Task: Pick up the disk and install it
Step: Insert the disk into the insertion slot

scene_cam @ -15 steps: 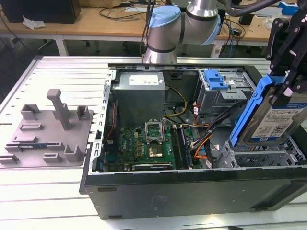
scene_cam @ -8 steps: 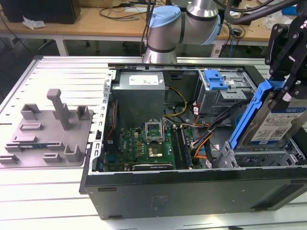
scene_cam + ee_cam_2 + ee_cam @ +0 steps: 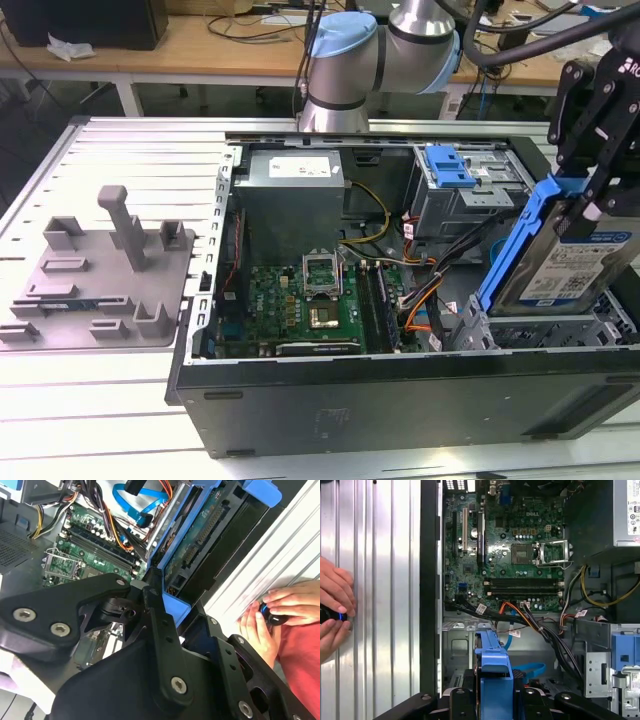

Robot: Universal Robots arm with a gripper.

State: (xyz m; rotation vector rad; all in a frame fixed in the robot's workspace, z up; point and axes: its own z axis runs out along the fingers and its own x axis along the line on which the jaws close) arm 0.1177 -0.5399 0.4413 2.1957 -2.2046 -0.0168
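Observation:
In the exterior view the disk [image 3: 572,268], a silver-grey drive with a white-and-blue label and a blue rail frame [image 3: 514,245], hangs tilted on edge over the drive bay [image 3: 540,328] at the right end of the open computer case. My black gripper [image 3: 592,196] comes down from above and is shut on its upper edge. The second wrist view looks along the disk's green underside [image 3: 200,537], with the gripper [image 3: 172,607] clamped on the blue frame. In the first wrist view the frame's blue edge [image 3: 494,672] stands between the gripper [image 3: 495,700] fingers.
The case holds a green motherboard [image 3: 305,300], a grey power-supply box [image 3: 295,180], a drive cage with a blue latch [image 3: 448,165] and loose cables [image 3: 425,300]. A grey fixture plate [image 3: 100,275] lies on the exterior view's left. A person's hands [image 3: 335,610] hold a small black device beside the case.

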